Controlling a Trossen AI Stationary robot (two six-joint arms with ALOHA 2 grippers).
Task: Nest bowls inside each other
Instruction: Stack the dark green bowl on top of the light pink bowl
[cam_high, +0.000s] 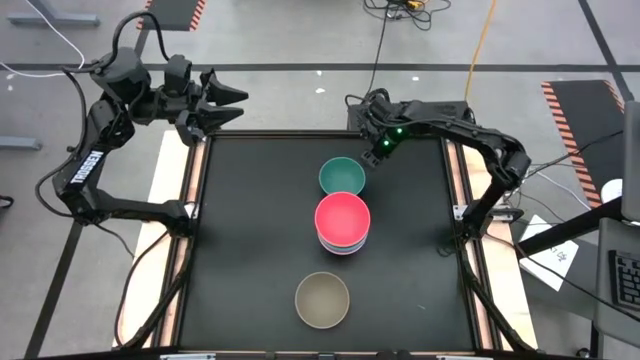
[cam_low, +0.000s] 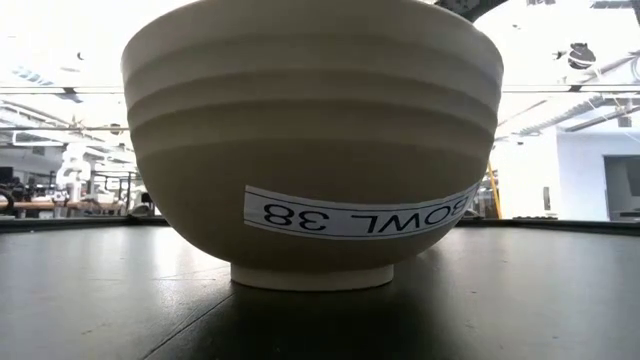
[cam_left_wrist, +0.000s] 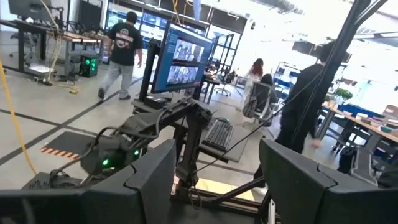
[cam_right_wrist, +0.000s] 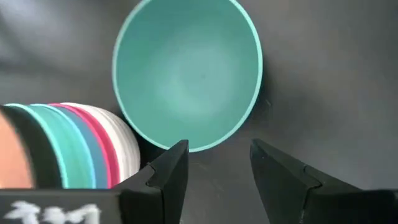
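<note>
Around the stack of bowls (cam_high: 343, 223), the table (cam_high: 240, 250) lies bare to its left and right. A teal bowl (cam_high: 342, 177) sits just behind the stack and an olive-grey bowl (cam_high: 322, 299) near its front, blocking those sides

One camera looks straight down on the whole tabletop (cam_high: 260, 240). One sits low, very close to the olive-grey bowl (cam_low: 310, 140). The right wrist camera looks down at the teal bowl (cam_right_wrist: 186, 71), seen from above too. The left wrist camera faces the room.

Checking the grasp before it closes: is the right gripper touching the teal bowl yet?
Apart. In the right wrist view the right gripper has open fingers just short of the teal bowl, with dark table showing between the right fingertip and the rim.
</note>
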